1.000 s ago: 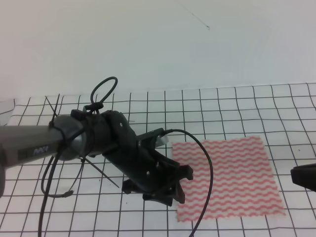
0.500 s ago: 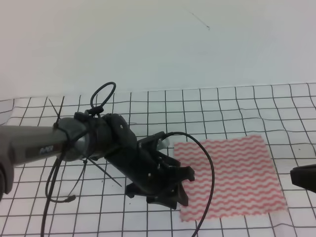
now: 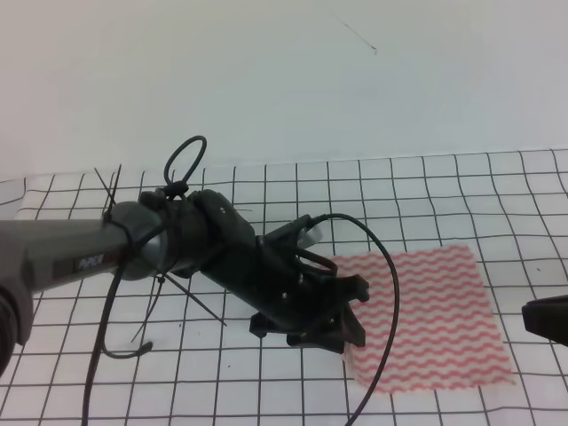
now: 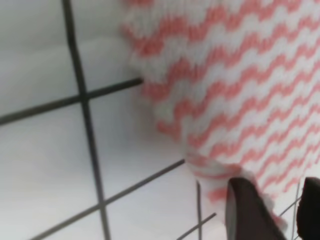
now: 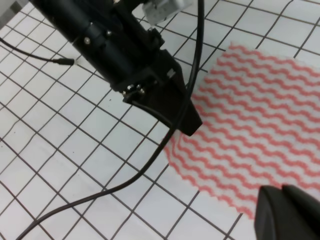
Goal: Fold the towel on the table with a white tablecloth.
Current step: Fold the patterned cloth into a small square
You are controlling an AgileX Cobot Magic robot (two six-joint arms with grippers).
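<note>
Left black gripper (image 4: 272, 212), jaws pinching the striped pink-white towel (image 3: 426, 315) at its 9 o'clock edge; next, judged: lift and fold across.

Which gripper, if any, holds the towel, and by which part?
The left gripper straddles the towel's left edge with its fingers; whether it grips cannot be told. The right gripper holds nothing.

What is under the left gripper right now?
The left gripper sits over the near-left edge of the towel, which lies on the white tablecloth. Whether the fingers actually pinch the cloth is hidden by the arm's body and blur.
</note>
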